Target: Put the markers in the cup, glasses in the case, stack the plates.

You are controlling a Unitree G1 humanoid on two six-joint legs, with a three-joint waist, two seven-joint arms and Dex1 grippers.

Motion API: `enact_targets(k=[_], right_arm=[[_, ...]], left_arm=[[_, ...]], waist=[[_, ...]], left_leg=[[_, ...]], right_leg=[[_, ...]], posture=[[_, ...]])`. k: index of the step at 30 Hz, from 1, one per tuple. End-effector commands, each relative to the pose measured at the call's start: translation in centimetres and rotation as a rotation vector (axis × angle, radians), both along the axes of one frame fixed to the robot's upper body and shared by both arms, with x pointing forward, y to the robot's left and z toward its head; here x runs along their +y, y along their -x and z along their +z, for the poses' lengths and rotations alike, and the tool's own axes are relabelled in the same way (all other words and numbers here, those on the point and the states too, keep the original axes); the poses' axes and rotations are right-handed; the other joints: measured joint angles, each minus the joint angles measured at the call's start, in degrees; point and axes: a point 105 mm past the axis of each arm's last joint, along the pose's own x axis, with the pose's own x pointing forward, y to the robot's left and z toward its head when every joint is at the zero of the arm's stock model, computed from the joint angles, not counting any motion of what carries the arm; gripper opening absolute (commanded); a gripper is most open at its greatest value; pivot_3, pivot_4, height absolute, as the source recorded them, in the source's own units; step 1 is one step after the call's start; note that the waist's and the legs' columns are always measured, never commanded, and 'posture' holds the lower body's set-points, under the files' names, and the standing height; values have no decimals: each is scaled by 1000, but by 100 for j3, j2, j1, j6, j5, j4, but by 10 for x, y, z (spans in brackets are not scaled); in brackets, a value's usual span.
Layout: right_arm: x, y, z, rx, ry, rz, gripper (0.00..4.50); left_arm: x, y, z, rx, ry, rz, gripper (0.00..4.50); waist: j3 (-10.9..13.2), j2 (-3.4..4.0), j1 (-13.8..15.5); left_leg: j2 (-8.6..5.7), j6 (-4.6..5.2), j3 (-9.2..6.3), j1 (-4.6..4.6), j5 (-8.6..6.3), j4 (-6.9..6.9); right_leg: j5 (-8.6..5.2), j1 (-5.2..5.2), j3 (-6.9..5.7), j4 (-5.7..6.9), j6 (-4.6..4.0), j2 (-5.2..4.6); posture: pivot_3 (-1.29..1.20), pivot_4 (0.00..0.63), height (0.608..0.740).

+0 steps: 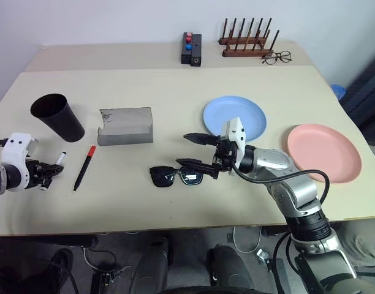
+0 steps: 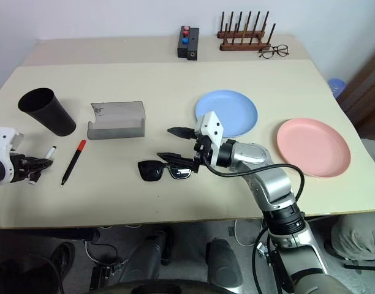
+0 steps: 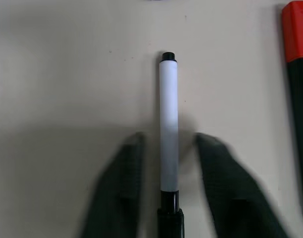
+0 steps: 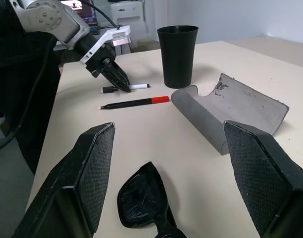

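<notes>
My left gripper (image 1: 53,168) is low on the table at the far left, open. Its fingers (image 3: 119,173) straddle the white-tipped marker (image 3: 168,124) with a slim gap on each side. The red-capped marker (image 1: 84,166) lies just right of it. The black cup (image 1: 57,115) stands upright behind them. The grey case (image 1: 126,125) lies open at mid-table. My right gripper (image 1: 193,151) is open wide, pointing left, just above and right of the black sunglasses (image 1: 175,176). The blue plate (image 1: 221,113) and pink plate (image 1: 325,150) lie apart on the right.
At the table's far edge stand a wooden rack (image 1: 246,38), wire-framed spectacles (image 1: 277,57) and a black box with red and blue buttons (image 1: 191,49). The table's front edge (image 1: 144,228) runs close below the sunglasses and markers.
</notes>
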Motion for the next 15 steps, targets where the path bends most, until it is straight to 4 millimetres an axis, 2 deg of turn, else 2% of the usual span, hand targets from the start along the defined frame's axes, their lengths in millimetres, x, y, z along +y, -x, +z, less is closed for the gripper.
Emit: enact_targets(k=[1, 5, 9, 11, 13, 15], right_arm=[[-2, 4, 10, -60, -12, 1, 3564], [-3, 4, 9, -63, -11, -3, 3564], [-3, 3, 8, -72, -10, -3, 3564], [-2, 2, 9, -74, -13, 0, 3564], [-1, 1, 9, -75, -14, 0, 3564], [-1, 0, 8, -76, -12, 4, 3564]], left_arm=[[-7, 4, -5, 41, 12, -40, 40], [-15, 7, 10, 4, -1, -117, 40], [-38, 21, 35, -71, -88, -319, 40], [-50, 25, 46, -131, -66, -402, 40], [-49, 23, 52, -173, -68, -389, 40], [-57, 13, 78, -355, -78, -422, 40]], waist=[[0, 0, 2], [0, 0, -12], [0, -1, -40], [0, 0, -40], [0, 0, -21], [1, 1, -3]], left_leg=[[-1, 0, 0, 0, 0, 0], [0, 0, 0, -1, 0, 1], [0, 0, 1, -9, 0, -1], [2, 0, 1, -23, 0, -1], [3, -1, 1, -27, 0, -2], [3, 0, 0, -26, 0, -2]], right_leg=[[0, 1, 0, 0, 0, -1], [0, 0, 0, 0, 0, -1], [-2, -6, 3, -4, -3, -3], [-3, -19, 3, -4, -9, -3], [-8, -25, 1, -2, -18, -3], [-9, -24, 0, -2, -20, -2]], posture=[[0, 150, 735], [0, 150, 735], [0, 150, 735], [0, 150, 735], [0, 150, 735], [0, 150, 735]])
